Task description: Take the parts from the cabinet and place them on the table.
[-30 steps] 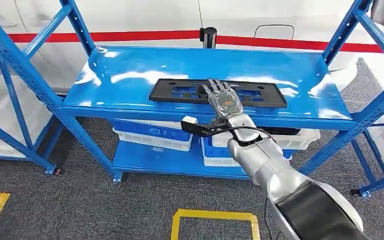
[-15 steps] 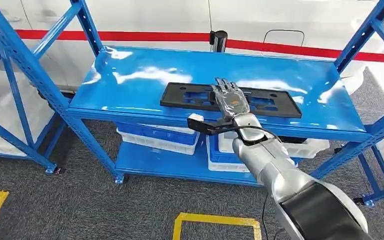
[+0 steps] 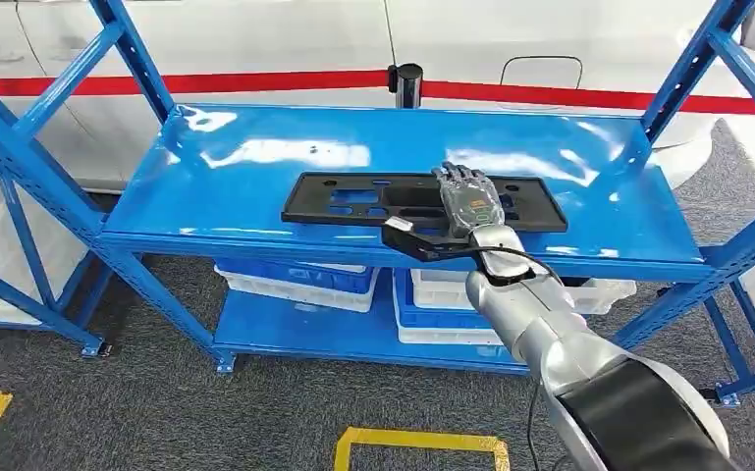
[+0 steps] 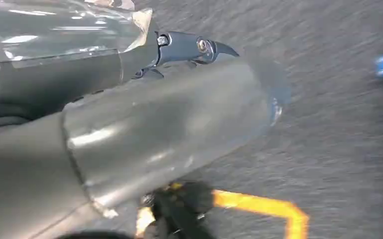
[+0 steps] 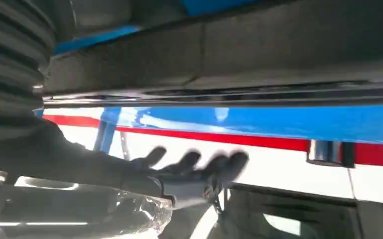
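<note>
Right hand (image 3: 468, 203) is just above black part (image 3: 353, 201); blue bins (image 3: 295, 273) below.

White bins (image 3: 299, 278) under the shelf — yellow floor tape (image 3: 422, 444) on grey carpet (image 3: 157, 412)

Blue steel cabinet (image 3: 206, 167) stands on grey carpet. A long black part (image 3: 353, 201) lies flat on its upper shelf, near the front edge. The right hand (image 3: 469, 203) is just above the right portion of the part, fingers (image 3: 459, 178) extended toward the rear. White and blue bins (image 3: 299, 277) sit on the lower shelf. Yellow floor marking (image 3: 422, 442) lies in front of the cabinet.
</note>
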